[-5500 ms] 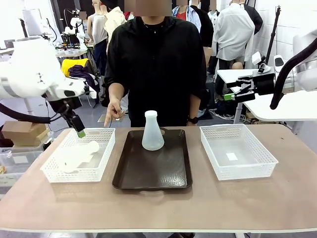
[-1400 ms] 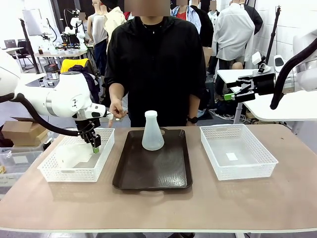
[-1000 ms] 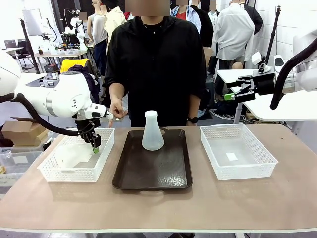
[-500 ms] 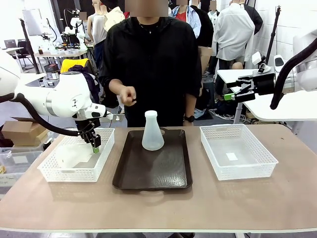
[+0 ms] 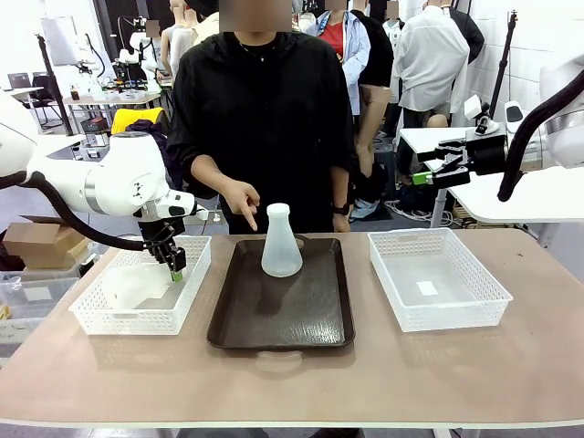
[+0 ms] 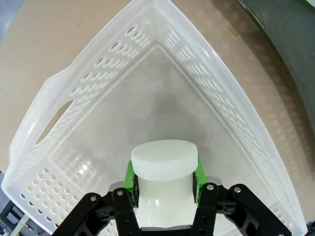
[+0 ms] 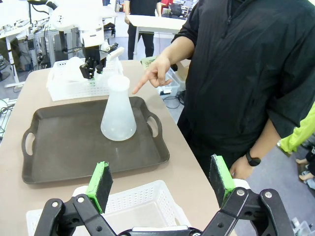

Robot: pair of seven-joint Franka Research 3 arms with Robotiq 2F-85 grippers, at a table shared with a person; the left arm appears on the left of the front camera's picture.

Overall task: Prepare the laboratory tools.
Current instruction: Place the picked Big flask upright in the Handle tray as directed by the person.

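Task looks about half done. One flask (image 5: 281,243) already stands upright on the brown tray (image 5: 283,315) at frame centre, toward its far end. The second flask (image 6: 164,169) is in the left basket (image 5: 102,319) at lower left of the front view — the left gripper (image 6: 164,174) has its green pads closed on the neck, as the left wrist view shows, flask mouth facing the camera. From the front its body is a pale shape low in the basket; probably resting on the basket floor, not yet lifted, but hard to be sure. Left to do, as I judge it: lift it out and set it on the tray beside the first.

The right gripper (image 7: 162,186) hangs with its jaws wide apart and nothing between them, up at the right edge of the front view, well away from the table. The right basket (image 5: 479,306) holds no flask — just a small pale label on its floor. The person's hand (image 5: 241,198) points down toward the tray's far left corner, near the standing flask.
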